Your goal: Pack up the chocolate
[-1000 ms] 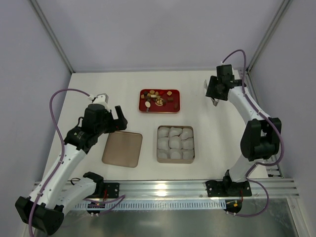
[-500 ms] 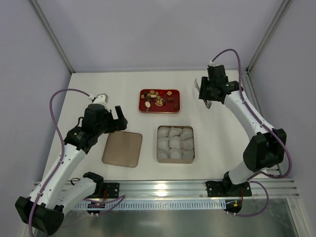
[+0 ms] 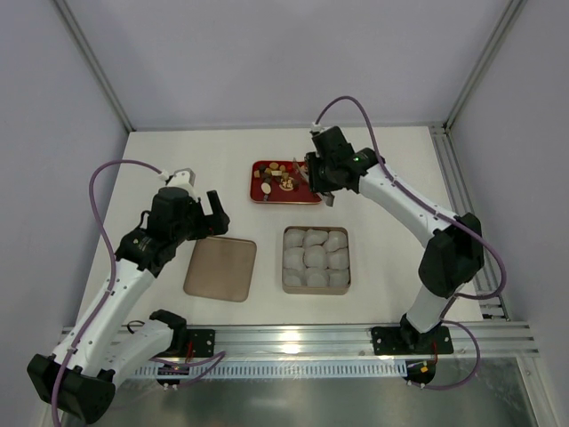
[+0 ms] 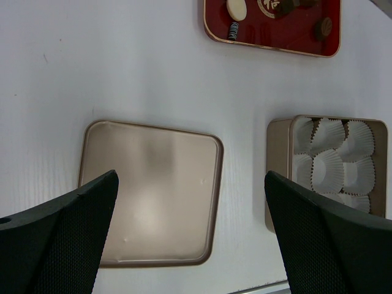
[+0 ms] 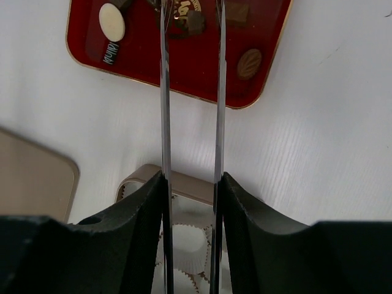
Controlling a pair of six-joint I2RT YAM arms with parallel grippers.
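The chocolate (image 3: 286, 181) lies as several small sweets in a red tray (image 3: 313, 197) at the back middle; it also shows in the right wrist view (image 5: 196, 21) and the left wrist view (image 4: 275, 9). My right gripper (image 3: 324, 182) is over the tray's right part, shut on thin metal tweezers (image 5: 164, 92). Their two blades stand apart, with the tips over the sweets and nothing between them. My left gripper (image 3: 213, 218) is open and empty, hovering over a flat tan lid (image 4: 150, 193).
A tan square box (image 3: 316, 229) filled with white paper cups (image 3: 315, 258) sits in front of the red tray. The tan lid (image 3: 220, 269) lies to its left. The enclosure walls stand at the back and sides.
My right arm has swung left from the far right of the table to over the red tray. The left arm has not moved.
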